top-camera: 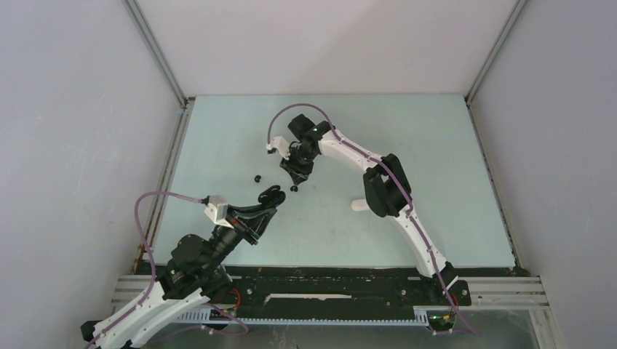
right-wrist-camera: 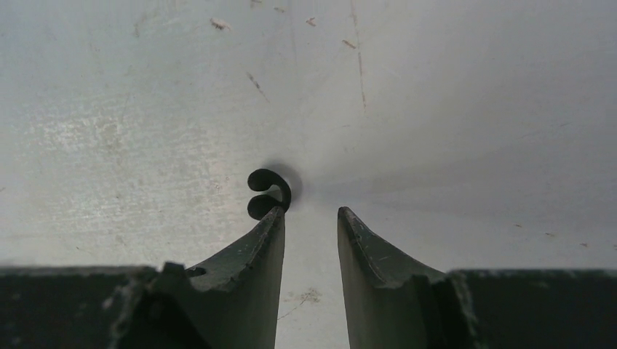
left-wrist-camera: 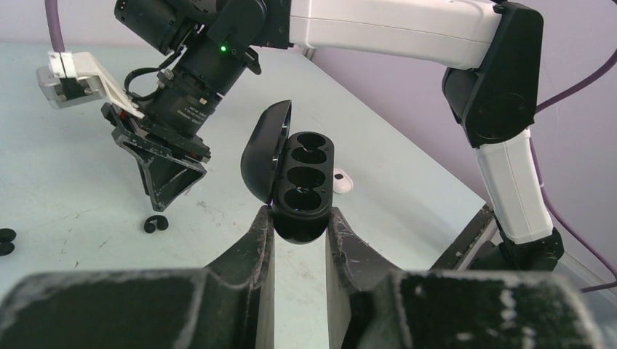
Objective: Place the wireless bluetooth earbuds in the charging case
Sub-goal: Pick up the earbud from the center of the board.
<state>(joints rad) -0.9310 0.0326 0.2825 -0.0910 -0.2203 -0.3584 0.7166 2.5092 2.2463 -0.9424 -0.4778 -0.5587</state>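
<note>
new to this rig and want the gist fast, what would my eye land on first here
The black pill-shaped plastic charging case, lid flipped open, stands out, clamped in the left pincer near the middle of the pale table. Behind it the right pincer hangs open just over a small black curled earbud lying at one fingertip, not between the two.

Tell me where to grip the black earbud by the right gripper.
Probably pinch a rounded lobe of the black earbud from straight above: it lies flat, its curved bridge is thin. Shift the right gripper first; the bud sits outside its jaws.
</note>
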